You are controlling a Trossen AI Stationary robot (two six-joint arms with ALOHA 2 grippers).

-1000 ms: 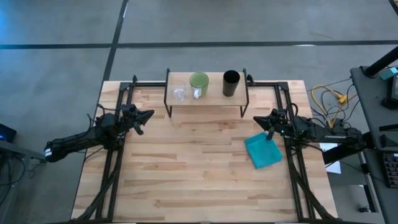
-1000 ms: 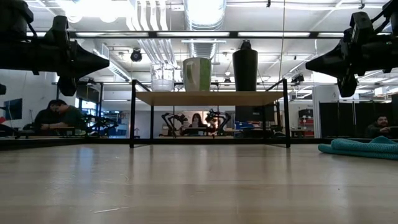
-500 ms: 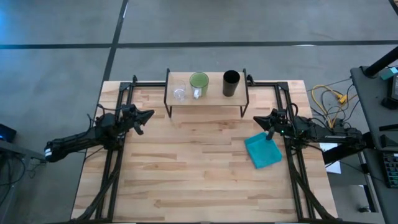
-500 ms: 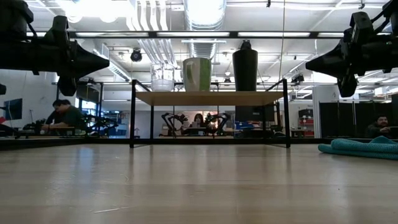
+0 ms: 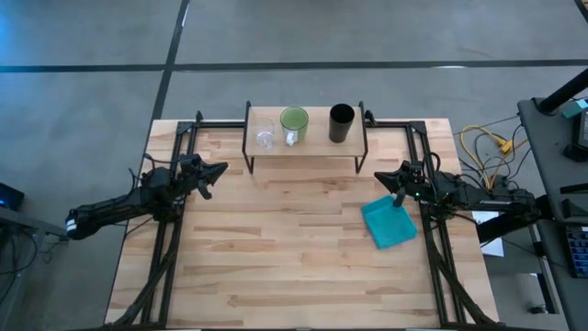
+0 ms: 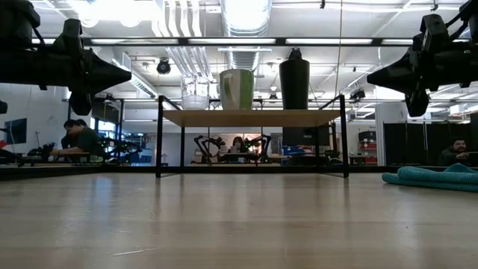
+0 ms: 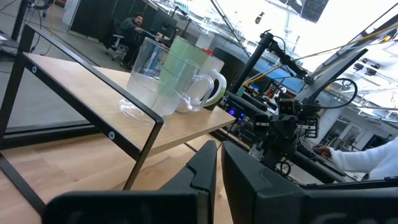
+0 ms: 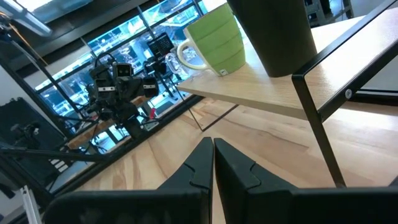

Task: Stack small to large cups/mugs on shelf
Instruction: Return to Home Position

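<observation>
The clear glass cup (image 5: 265, 138), the green mug (image 5: 294, 120) with its whitish handle, and the black cup (image 5: 341, 122) stand upright in a row on the shelf (image 5: 317, 150) near the table's far edge. In the low view the glass cup (image 6: 195, 93), green mug (image 6: 237, 89) and black cup (image 6: 294, 84) rest on their bases on the shelf board (image 6: 250, 117). My left gripper (image 5: 220, 168) hovers shut left of the shelf. My right gripper (image 5: 379, 176) hovers shut to the shelf's right, above the table.
A teal folded cloth (image 5: 389, 222) lies on the table just below my right gripper. Black metal frames run along both table sides. Cables (image 5: 484, 147) lie off the right edge. People sit in the room behind the table (image 6: 75, 138).
</observation>
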